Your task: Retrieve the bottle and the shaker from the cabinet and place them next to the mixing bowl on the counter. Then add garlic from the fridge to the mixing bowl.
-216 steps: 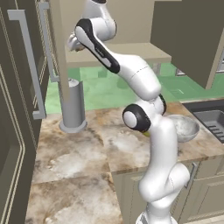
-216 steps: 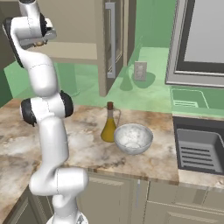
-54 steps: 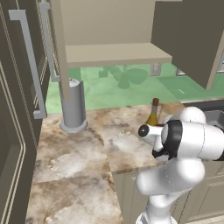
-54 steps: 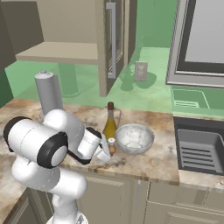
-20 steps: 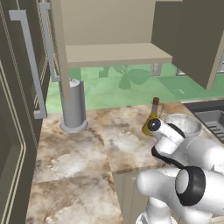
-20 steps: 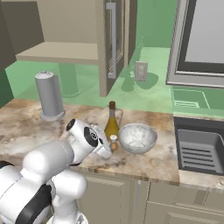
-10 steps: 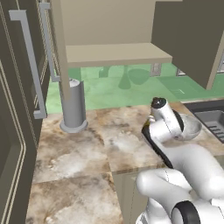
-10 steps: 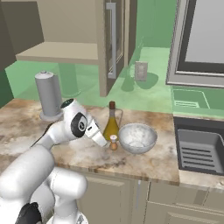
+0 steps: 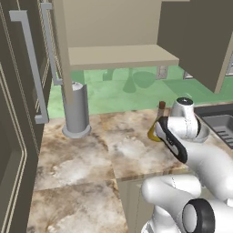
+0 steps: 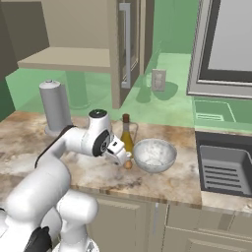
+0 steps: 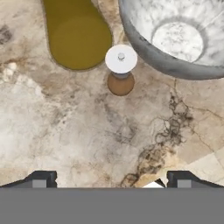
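Both things from the cupboard are already down on the brown-and-beige mottled marble counter (image 10: 162, 183): the cone-shaped clear glass bottle of golden-yellow liquid with its brown cork stopper (image 10: 127, 136) stands just beside the round pale grey-white speckled mixing bowl (image 10: 154, 155), and the tiny orange-brown bulbous shaker with the pale narrow top (image 11: 121, 70) stands upright in the gap in front of the two, close to both; whether it touches either I cannot tell. The two-finger gripper (image 11: 109, 179) hangs over the worktop near the shaker with its dark tips spread wide and nothing between them. So I judge the first half of the job finished. What is left is the garlic: the bowl's inside looks bare, and no garlic can be seen on the counter. In the left base view tall dark grey cabinet doors with long grey bar handles (image 9: 18, 136) rise at the counter's end, and no fridge can be made out. The beige wall cabinet with its plain tan shelf (image 10: 69, 58) hangs open above, its shelf bare. A tall grey cylinder (image 10: 55, 106) stands further along the worktop, green wall runs behind, and a dark sink (image 10: 225, 167) sits past the bowl.
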Robot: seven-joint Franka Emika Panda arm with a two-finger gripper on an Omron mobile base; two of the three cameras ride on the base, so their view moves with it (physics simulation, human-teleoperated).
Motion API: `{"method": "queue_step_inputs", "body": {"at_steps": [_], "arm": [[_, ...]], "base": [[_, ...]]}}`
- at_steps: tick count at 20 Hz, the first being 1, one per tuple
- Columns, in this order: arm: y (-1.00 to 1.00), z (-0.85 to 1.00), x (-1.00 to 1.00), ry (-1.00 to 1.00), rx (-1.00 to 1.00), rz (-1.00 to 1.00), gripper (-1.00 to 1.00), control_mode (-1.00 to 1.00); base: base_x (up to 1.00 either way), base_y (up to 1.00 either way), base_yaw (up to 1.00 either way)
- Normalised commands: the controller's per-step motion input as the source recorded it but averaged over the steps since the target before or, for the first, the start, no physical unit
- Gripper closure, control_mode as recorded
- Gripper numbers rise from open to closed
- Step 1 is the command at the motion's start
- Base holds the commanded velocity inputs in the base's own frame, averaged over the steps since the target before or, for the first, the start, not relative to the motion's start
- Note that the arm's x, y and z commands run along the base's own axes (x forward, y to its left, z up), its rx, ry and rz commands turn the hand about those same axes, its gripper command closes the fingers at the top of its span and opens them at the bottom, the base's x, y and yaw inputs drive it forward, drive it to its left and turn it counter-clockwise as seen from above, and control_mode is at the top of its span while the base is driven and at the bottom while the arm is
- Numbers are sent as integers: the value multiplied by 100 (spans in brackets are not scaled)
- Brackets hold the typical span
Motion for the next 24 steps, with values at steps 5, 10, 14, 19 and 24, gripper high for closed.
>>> {"method": "queue_step_inputs", "body": {"at_steps": [5, 10, 14, 19, 24], "arm": [[74, 14, 0, 9, -12, 18, -100, -100], [51, 49, 0, 16, -3, 12, -100, -100], [0, 2, -33, -4, 3, 3, -100, -100], [0, 0, -41, -5, 0, 1, -100, -100], [0, 0, -26, 0, 0, 0, -100, -100]], "base": [[0, 0, 0], [0, 0, 0], [0, 0, 0], [0, 0, 0], [0, 0, 0]]}}
